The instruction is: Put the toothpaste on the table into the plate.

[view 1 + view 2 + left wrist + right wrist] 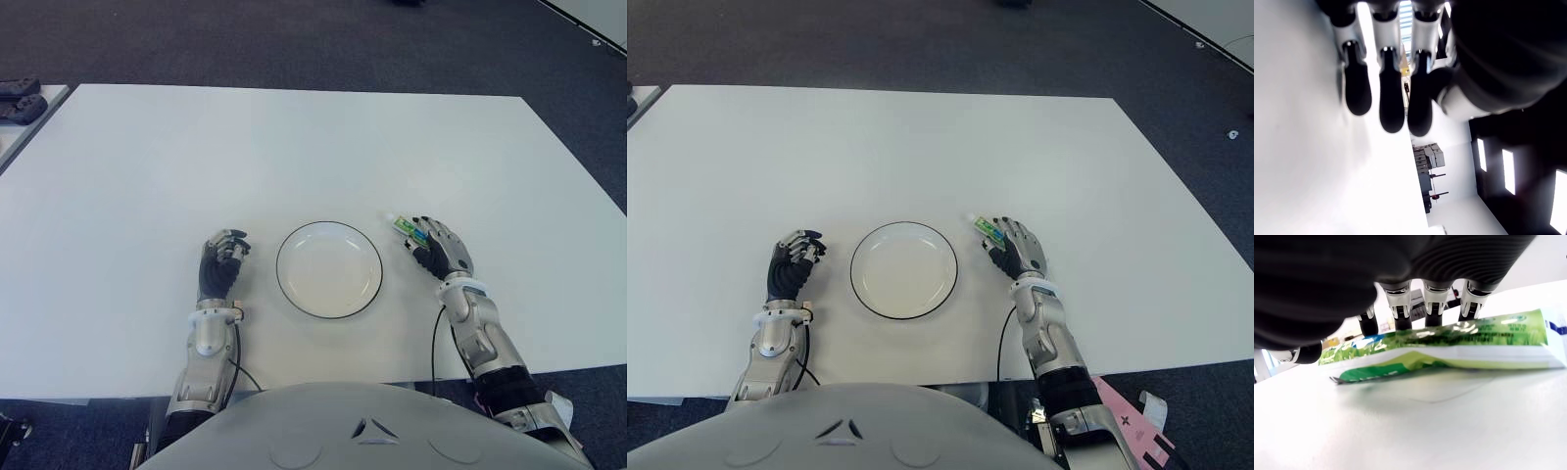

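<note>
A green and white toothpaste tube [401, 225] lies flat on the white table [294, 147], just right of the plate. My right hand [441, 251] is laid over it, fingers [1432, 303] reaching across to its far side and the thumb near its crimped end; they are not closed around the tube [1449, 345]. Only the cap end sticks out past the fingertips in the eye views. The white plate [328, 269] with a dark rim sits in front of me with nothing on it. To the plate's left is my left hand [223, 259], loosely bent and holding nothing.
A second table [12, 132] adjoins the far left corner, with dark objects [20, 98] on it. Dark carpet [313, 39] surrounds the table. The table's front edge runs close to my body.
</note>
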Robot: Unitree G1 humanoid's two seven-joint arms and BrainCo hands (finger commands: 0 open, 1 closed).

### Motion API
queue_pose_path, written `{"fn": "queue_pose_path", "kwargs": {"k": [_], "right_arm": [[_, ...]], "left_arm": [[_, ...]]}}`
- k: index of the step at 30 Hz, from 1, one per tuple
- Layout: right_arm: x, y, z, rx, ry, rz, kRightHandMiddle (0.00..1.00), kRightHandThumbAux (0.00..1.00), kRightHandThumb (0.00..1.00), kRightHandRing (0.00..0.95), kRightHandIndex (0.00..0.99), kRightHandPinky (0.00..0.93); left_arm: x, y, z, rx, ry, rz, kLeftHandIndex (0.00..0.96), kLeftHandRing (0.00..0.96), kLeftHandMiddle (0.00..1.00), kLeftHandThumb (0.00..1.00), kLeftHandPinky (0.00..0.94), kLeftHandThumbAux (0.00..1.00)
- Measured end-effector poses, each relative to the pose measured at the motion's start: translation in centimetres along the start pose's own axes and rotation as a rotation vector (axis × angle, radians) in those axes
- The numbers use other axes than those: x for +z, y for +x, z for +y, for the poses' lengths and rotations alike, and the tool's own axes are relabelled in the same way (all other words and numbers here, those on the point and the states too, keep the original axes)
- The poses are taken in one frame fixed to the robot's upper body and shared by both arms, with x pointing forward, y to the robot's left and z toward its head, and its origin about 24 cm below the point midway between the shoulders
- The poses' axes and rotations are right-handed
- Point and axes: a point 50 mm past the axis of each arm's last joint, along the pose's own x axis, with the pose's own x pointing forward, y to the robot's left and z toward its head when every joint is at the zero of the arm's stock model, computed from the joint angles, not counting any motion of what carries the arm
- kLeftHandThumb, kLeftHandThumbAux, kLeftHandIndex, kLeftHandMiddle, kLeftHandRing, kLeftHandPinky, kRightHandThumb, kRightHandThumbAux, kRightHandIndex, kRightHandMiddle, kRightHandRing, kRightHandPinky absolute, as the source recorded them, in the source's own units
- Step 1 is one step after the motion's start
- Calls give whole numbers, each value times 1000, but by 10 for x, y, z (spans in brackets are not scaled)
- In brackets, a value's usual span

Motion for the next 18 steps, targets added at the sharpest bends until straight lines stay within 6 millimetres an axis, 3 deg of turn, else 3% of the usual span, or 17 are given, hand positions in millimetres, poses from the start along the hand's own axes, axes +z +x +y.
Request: {"fn": "queue_pose_path", "kwargs": {"k": [18], "right_arm": [[-11,20,-4,70,-123,-46,0,92,648,0,0,0]], "left_arm": [[0,-6,0,13,3,5,429,538,544,703,524,721]]}}
